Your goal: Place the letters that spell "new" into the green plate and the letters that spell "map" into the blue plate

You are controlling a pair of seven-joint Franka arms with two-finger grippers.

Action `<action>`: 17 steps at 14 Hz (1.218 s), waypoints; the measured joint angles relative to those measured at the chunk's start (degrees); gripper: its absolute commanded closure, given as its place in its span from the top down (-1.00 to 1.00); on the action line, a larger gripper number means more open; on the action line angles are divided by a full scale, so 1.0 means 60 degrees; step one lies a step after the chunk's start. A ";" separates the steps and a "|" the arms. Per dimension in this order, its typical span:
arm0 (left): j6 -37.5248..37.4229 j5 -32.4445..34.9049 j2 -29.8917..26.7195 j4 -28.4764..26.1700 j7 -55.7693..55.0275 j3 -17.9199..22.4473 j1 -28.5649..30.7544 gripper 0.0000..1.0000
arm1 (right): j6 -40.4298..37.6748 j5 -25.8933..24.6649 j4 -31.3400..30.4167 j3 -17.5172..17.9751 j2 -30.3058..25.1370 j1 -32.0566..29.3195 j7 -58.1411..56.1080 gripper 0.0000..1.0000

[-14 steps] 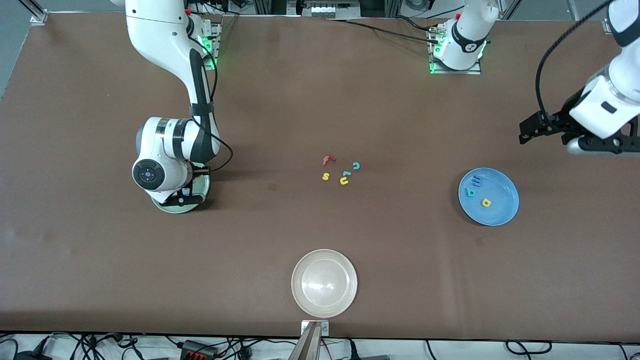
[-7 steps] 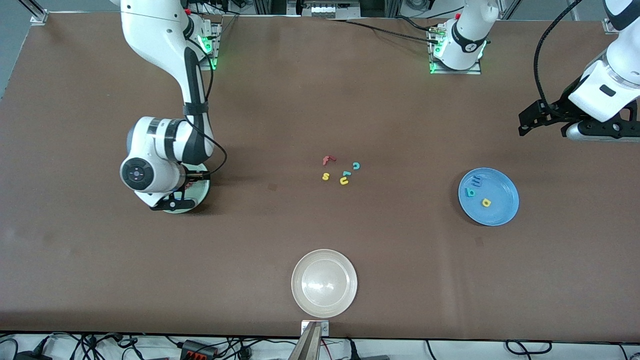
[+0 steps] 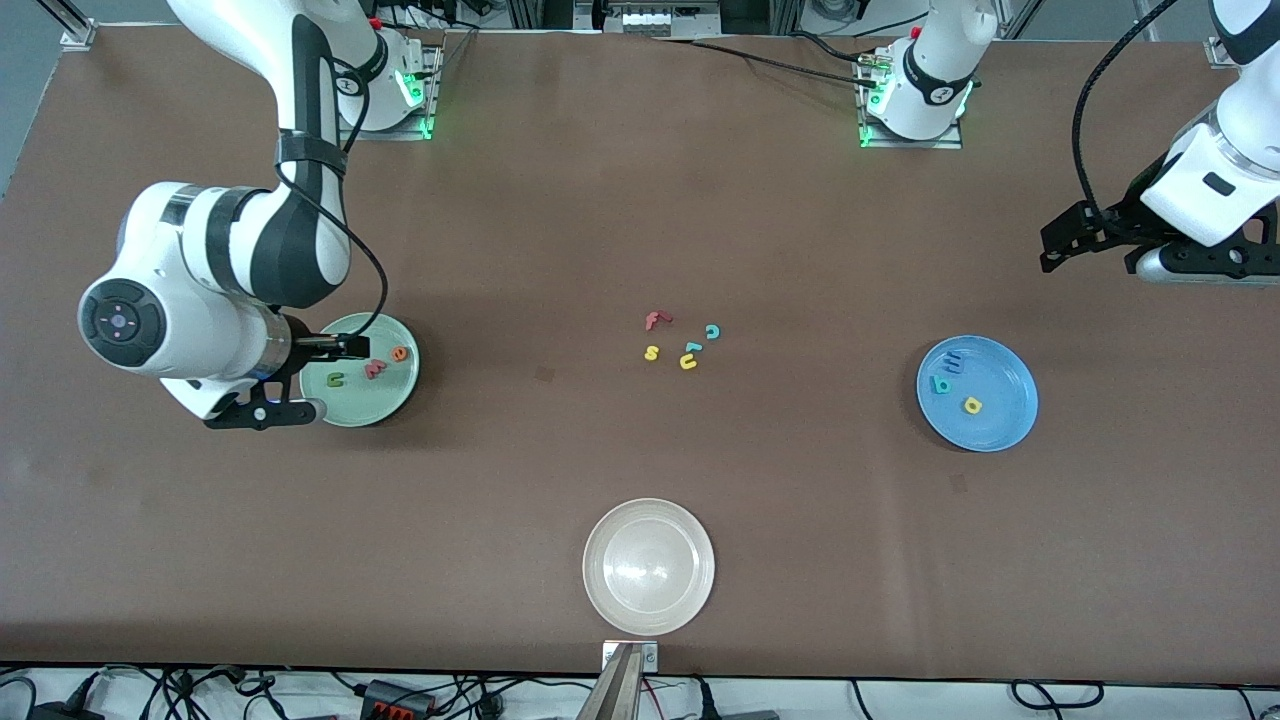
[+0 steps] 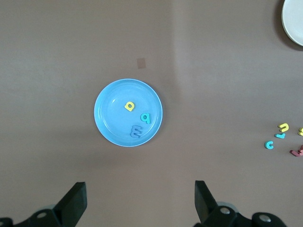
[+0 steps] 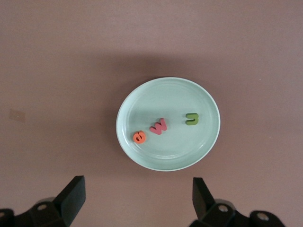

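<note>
Green plate (image 3: 385,405): pale mint, round, toward the right arm's end of the table; holds dark green n (image 3: 335,379), pinkish-red w (image 3: 374,369), orange e (image 3: 399,353) in a row.
Blue plate (image 3: 1005,425): bright sky-blue, toward the left arm's end; holds blue m (image 3: 953,362) at 12 o'clock, teal p (image 3: 940,384) at 9, yellow a (image 3: 972,404) near centre.
White plate (image 3: 649,566): nearest the front camera.
Loose letters (image 3: 683,340): mid-table cluster, red, yellow, teal; shapes hard to read, possibly f, s, u, c.
Right gripper (image 5: 137,196): above green plate's edge, fingers apart, holding nothing.
Left gripper (image 4: 140,201): raised near blue plate, fingers apart, waiting.
</note>
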 measured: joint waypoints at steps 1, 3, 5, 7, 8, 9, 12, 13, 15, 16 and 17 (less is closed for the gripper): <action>-0.0011 0.0000 0.0000 0.0000 0.0000 -0.0024 0.0002 1.00 | -0.0005 0.0227 -0.0004 -0.0056 0.0033 -0.0024 0.0000 1.00; -0.0012 0.0000 0.0000 0.0003 0.0000 -0.0058 0.0003 1.00 | 0.0001 0.0555 -0.0003 -0.0114 0.0069 -0.0051 0.0005 1.00; -0.0013 0.0000 0.0000 0.0013 0.0000 -0.0069 0.0004 1.00 | 0.0087 0.0506 0.0129 0.0424 -0.0101 -0.0525 0.0217 1.00; -0.0013 0.0000 -0.0002 0.0046 0.0000 -0.0077 0.0004 1.00 | 0.0137 -0.0444 0.0558 0.2096 -0.0587 -0.1944 0.0668 1.00; -0.0013 0.0000 -0.0001 0.0066 0.0000 -0.0085 0.0004 1.00 | 0.0142 -0.1053 0.0735 0.2927 -0.0904 -0.2625 0.1026 1.00; -0.0013 0.0000 -0.0001 0.0075 0.0000 -0.0092 0.0004 1.00 | 0.0141 -0.1448 0.0863 0.3597 -0.1244 -0.3177 0.1400 1.00; -0.0014 0.0000 -0.0001 0.0077 0.0000 -0.0102 0.0004 1.00 | 0.0106 -0.2278 0.1163 0.4904 -0.2171 -0.4452 0.1808 1.00; -0.0014 0.0000 -0.0001 0.0077 0.0000 -0.0104 0.0003 1.00 | 0.0098 -0.2580 0.1231 0.5282 -0.2449 -0.4869 0.1835 1.00; -0.0015 0.0000 -0.0001 0.0080 0.0000 -0.0107 0.0004 1.00 | 0.0094 -0.3215 0.1289 0.6296 -0.3021 -0.5975 0.1858 1.00; -0.0015 0.0000 0.0000 0.0081 0.0000 -0.0109 0.0004 1.00 | 0.0093 -0.3451 0.1301 0.6873 -0.3285 -0.6661 0.1858 1.00; -0.0017 0.0000 0.0000 0.0081 0.0000 -0.0110 0.0004 1.00 | 0.0093 -0.3638 0.1312 0.7382 -0.3514 -0.7346 0.1857 1.00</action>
